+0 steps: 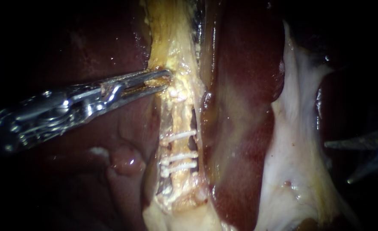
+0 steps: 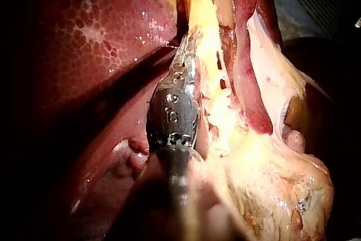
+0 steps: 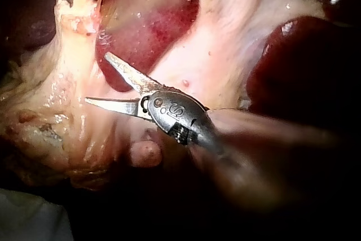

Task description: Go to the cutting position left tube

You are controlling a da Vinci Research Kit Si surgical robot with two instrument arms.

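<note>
Your left instrument [image 1: 165, 79] had its claw clamped on the yellow tissue [image 1: 172, 47] above the clips [image 1: 178, 149]; your right instrument [image 3: 96, 77] had its claw wide open, holding nothing.

My left instrument [image 1: 167, 79] clamps tissue [image 1: 174, 55] — right instrument [image 3: 96, 77], blades spread apart

Left instrument [image 1: 166, 79] is reaching in from the left, gripping the tube's [image 1: 179, 112] left edge just above three clips [image 1: 179, 157]. Liver [image 1: 240, 85] is lying right of it. Right instrument [image 1: 338, 163] is sitting far right, well apart.
</note>
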